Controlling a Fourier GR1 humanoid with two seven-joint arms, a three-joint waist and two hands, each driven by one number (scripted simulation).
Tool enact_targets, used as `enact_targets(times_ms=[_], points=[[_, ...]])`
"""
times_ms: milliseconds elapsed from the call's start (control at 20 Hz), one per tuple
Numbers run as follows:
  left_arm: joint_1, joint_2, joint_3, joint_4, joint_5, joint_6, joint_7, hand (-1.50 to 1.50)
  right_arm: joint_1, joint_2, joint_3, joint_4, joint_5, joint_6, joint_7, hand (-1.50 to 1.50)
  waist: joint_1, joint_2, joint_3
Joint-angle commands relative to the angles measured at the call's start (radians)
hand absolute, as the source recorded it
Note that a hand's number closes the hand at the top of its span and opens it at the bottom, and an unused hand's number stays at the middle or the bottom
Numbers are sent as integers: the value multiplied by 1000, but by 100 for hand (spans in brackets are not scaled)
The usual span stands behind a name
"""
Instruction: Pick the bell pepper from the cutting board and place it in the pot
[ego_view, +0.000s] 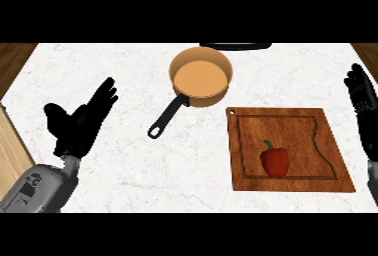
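A red bell pepper (275, 160) with a green stem lies on the wooden cutting board (325, 150), in its lower middle part. An orange pot (200, 76) with a black handle stands on the counter, up and to the left of the board. My left hand (79, 122) is open at the left of the view, fingers straight and pointing up-right, well away from the pot's handle. Along the right edge, my right hand (364, 107) shows open, fingers up, just right of the board and apart from the pepper.
A white marble counter (133, 170) carries everything. A dark object (236, 46) lies at the counter's far edge behind the pot. Wooden surfaces border the counter at the left (11, 150) and at the top corners.
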Motion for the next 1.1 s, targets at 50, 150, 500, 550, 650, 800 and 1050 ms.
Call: enact_targets(times_ms=[50,150,500,550,650,800,1050], points=[[36,4,6,42,-23,-66,-39,0,47,60,91,-34,60,-9,92,150,10,24,-8],[112,-26,-61,38,-56,-50,-61,0,56,45,149,-97,34,39,242,150,11,22,-10],[179,21,-59,15,-11,-94,-13,0,120,169,137,-211,367,-434,30,-150,-39,14,-7],[193,16,-54,10,-13,-83,-23,0,169,209,175,-255,390,-468,-8,-150,-28,13,-7],[220,11,-55,53,-13,-118,-72,0,210,280,245,-316,447,-533,-20,-150,-12,18,-9],[196,-29,-53,86,-41,-131,-94,0,339,211,299,-536,538,-495,111,-150,-5,19,-9],[162,-29,-53,77,-43,-122,-43,0,319,69,267,-649,587,-260,571,-150,-8,19,-13]])
